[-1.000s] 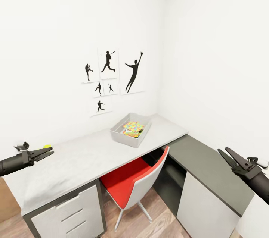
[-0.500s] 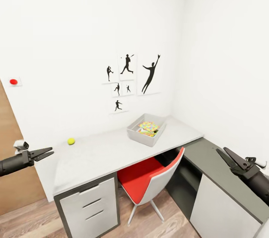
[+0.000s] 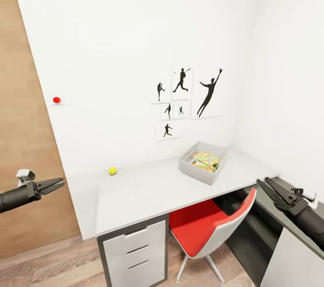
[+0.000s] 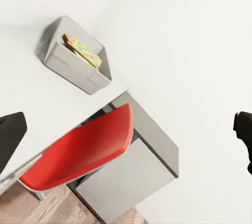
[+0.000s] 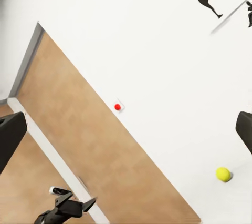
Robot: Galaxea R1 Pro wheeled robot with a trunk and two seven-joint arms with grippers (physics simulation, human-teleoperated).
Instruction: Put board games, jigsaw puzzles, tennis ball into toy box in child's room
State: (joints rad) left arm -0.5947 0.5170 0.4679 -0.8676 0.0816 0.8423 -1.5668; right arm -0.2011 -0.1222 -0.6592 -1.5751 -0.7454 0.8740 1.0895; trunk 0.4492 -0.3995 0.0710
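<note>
The light grey toy box (image 3: 201, 171) stands on the table (image 3: 148, 192) near the corner, with a multicoloured jigsaw puzzle (image 3: 206, 161) lying inside it. The tennis ball (image 3: 112, 171) rests on the table's far left end by the wall. My left gripper (image 3: 56, 184) hangs open and empty left of the table. My right gripper (image 3: 270, 186) is open and empty over the dark grey top (image 3: 288, 221). The left wrist view looks at the toy box (image 4: 79, 63) and the puzzle (image 4: 83, 51). The right wrist view catches the tennis ball (image 5: 223, 174). The board games and the bed are out of view.
A red and white chair (image 3: 209, 228) is pushed under the table beside white drawers (image 3: 135, 248). A wooden door (image 3: 24, 134) stands at the left, with a small red button (image 3: 56, 100) on the wall. Sports silhouette prints (image 3: 186, 98) hang above the table.
The camera has swung left, so the table, toy box and prints sit further right in the picture and more of the wooden door has come into view. Both arms hold the same pose.
</note>
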